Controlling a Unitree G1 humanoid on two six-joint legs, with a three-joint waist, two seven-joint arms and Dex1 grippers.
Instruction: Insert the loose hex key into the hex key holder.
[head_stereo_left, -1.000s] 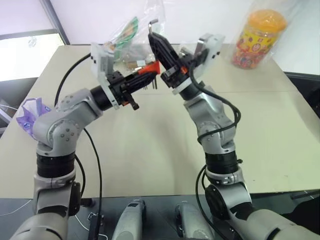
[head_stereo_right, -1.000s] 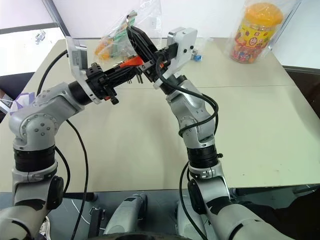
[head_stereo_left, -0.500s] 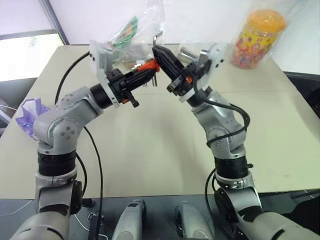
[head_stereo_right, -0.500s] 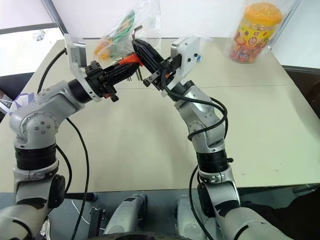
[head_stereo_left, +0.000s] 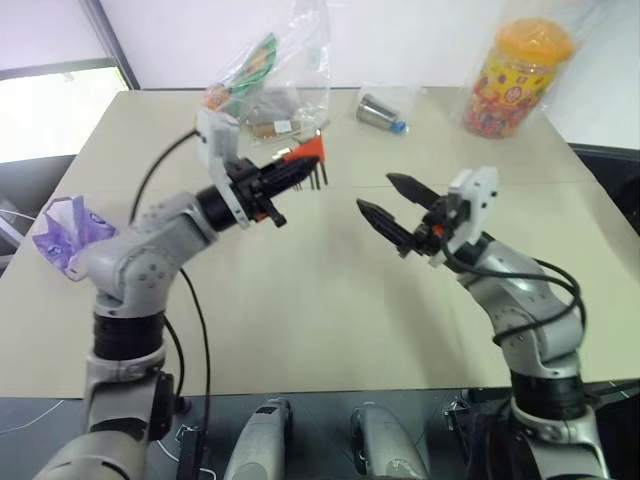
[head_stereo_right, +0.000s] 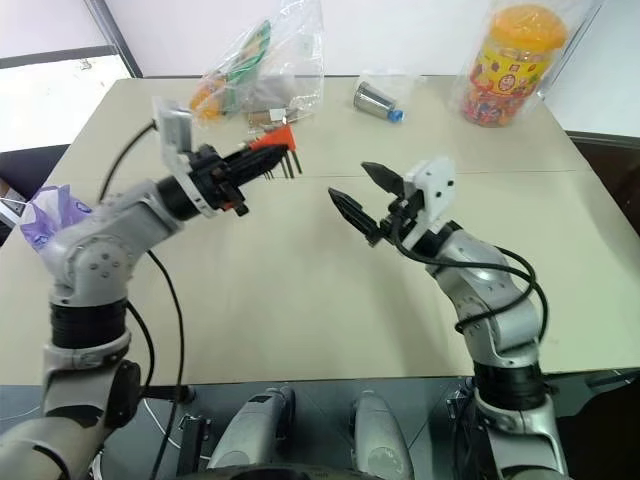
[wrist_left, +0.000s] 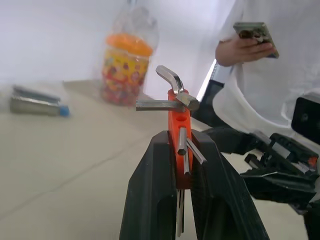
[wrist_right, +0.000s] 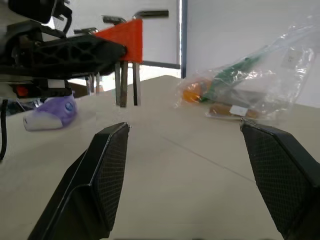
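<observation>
Since a second ago, the right end effector is drawing down and away from the hex key holder, and its two black fingers are now standing wide apart with nothing between them. Over the middle of the tabletop it is hovering, well apart from the left end effector. That left one is clamping its fingers on the red holder, holding it above the tabletop. In the left wrist view, a bent grey hex key is sticking out of the holder's top, beside other dark keys. Near the far edge, a clear bag, a silver cylinder and an orange-lidded jar are sitting. A person's hand is holding a phone.
</observation>
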